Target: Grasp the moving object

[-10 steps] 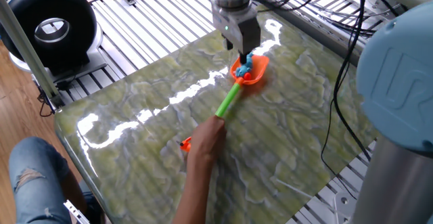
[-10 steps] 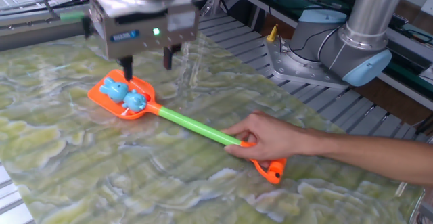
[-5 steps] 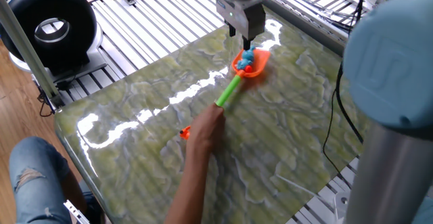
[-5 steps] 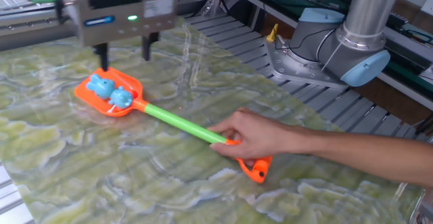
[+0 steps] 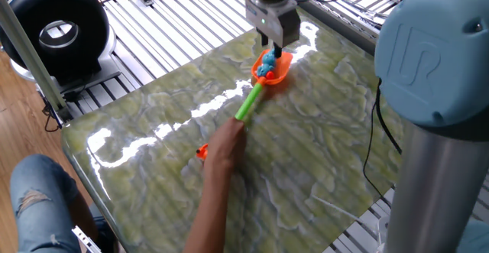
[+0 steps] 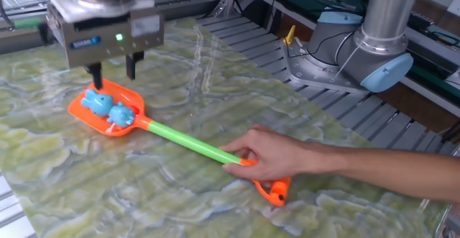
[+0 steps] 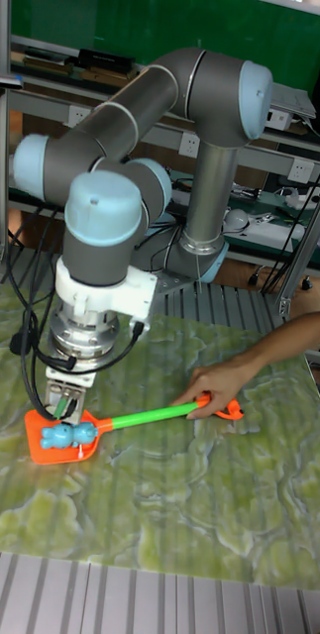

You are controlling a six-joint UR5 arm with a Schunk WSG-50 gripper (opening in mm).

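On the orange scoop (image 6: 106,108) lies the lumpy light-blue toy figure (image 6: 108,107); just above, the gripper (image 6: 113,67) hangs, fingers apart; a hand (image 6: 269,156) grips the scoop's smooth green handle (image 6: 188,143).

Table (image 6: 215,195): glossy green marbled surface | scoop (image 6: 122,116): smooth orange-green plastic | toy figure (image 6: 108,107): glossy light-blue plastic | gripper (image 6: 113,71): matt metal housing

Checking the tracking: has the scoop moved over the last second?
Yes. In the other fixed view, the scoop carrying the blue toy has slid left, away from the robot base.
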